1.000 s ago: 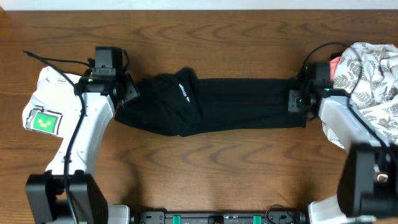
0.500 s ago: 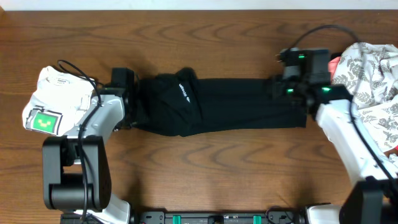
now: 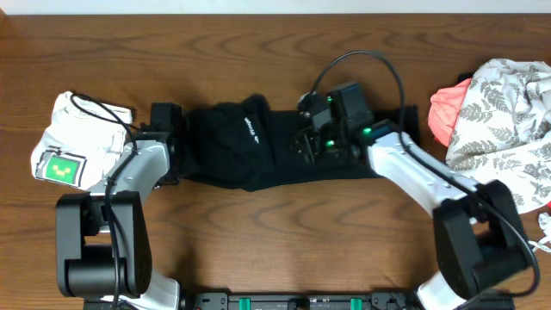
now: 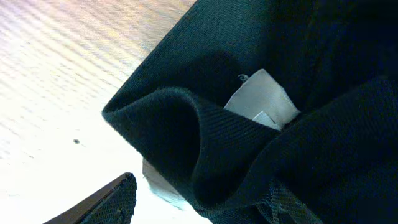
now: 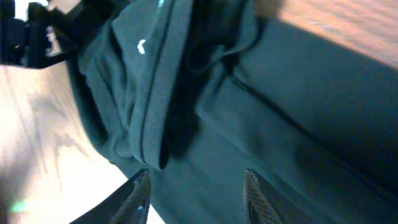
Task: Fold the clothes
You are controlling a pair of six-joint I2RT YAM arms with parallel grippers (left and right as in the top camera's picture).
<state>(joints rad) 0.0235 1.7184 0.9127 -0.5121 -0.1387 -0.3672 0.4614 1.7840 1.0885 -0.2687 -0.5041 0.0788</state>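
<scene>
Clothes (image 3: 250, 142): black, long across the worktop (image 3: 275, 232).
Right hand (image 5: 199, 193): fingers apart above the fabric — holding nothing.
Left hand (image 3: 176, 146): at the cloth's edge — grip not possible to tell.

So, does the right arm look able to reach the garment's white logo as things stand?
Probably yes: the right gripper hangs open over the black garment, the white logo lies uncovered ahead, and the left gripper sits at the far end.
</scene>
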